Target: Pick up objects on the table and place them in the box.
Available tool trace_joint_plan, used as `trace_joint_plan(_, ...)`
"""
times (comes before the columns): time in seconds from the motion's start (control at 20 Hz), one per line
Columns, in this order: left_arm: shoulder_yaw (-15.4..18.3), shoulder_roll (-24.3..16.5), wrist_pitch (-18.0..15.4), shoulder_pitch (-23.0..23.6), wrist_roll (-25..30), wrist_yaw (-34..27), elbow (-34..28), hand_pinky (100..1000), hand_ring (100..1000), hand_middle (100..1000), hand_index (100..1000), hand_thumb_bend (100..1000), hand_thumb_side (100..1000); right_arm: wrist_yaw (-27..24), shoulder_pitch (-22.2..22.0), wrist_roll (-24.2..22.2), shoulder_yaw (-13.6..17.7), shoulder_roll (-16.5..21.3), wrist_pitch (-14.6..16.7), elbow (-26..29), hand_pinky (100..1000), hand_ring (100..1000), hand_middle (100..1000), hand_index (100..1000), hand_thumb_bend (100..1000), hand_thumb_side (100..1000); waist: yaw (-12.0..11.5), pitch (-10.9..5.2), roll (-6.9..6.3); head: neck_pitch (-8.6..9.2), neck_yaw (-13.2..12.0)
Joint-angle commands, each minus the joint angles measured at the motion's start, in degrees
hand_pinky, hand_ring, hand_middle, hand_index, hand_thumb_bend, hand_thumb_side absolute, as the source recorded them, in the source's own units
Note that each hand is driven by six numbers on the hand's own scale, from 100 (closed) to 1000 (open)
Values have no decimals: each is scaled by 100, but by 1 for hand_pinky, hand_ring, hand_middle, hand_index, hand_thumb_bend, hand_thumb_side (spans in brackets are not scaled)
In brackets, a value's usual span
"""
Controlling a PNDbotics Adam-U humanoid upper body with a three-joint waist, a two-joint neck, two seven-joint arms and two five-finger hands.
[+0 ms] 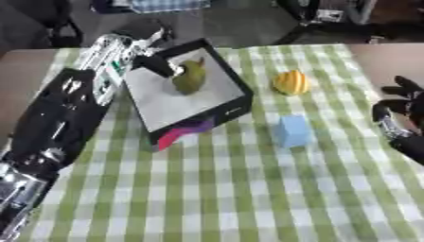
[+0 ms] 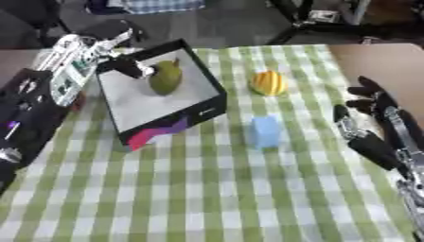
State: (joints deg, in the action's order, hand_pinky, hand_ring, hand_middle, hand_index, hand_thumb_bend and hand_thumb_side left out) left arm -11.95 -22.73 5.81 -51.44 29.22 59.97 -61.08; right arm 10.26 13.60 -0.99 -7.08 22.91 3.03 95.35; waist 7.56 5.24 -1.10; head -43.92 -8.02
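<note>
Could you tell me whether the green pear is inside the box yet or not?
Inside: the green pear shows against the box's white floor, within its black walls, with the left hand at its side.

You're looking down at a table (image 1: pixel 389 59) of brown wood, most of it under a green-and-white checked cloth (image 1: pixel 215 189). Beyond its far edge lies grey floor (image 1: pixel 232 21) (dim there), crossed by dark stand legs (image 2: pixel 311 26).

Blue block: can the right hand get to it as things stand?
Probably yes. The right hand sits open at the table's right edge, and only bare checked cloth lies between it and the blue block; the yellow croissant is farther back.
</note>
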Motion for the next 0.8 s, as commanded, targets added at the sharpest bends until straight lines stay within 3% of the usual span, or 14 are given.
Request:
trace_joint_plan(0.05, 195, -81, -258, -248, -67, 89, 348, 810, 778, 842, 939, 671, 657, -35, 51, -1, 56, 71, 18, 51, 885, 805, 845, 998, 195, 545, 2, -102, 87, -20, -17)
trace_joint_plan(0.25, 316, -252, -617, -374, -412, -192, 584, 796, 747, 816, 937, 659, 664, -34, 28, 14, 73, 79, 18, 46, 885, 806, 845, 998, 189, 546, -37, -107, 79, -20, 6)
trace_joint_plan(0.45, 302, -698, -957, -346, -511, -553, 272, 798, 745, 814, 936, 647, 669, -29, 6, 28, 91, 93, 20, 42, 885, 806, 845, 998, 185, 548, -78, -112, 62, -20, 33)
trace_joint_plan(0.55, 290, -825, -987, -321, -446, -742, 157, 798, 745, 814, 936, 647, 669, -28, 5, 29, 91, 97, 21, 41, 885, 806, 845, 998, 185, 548, -77, -112, 58, -20, 31)
trace_joint_plan(0.6, 324, -898, -962, -303, -415, -814, 104, 790, 724, 784, 924, 592, 647, -26, -27, 41, 111, 118, 15, 31, 885, 805, 845, 999, 181, 550, -120, -130, 34, -20, 82)
trace_joint_plan(0.8, 448, -1397, -987, -69, -131, -1036, -9, 797, 736, 791, 925, 534, 603, -17, -98, 87, 158, 158, 20, 27, 885, 805, 845, 999, 178, 551, -209, -154, -26, -20, 156)
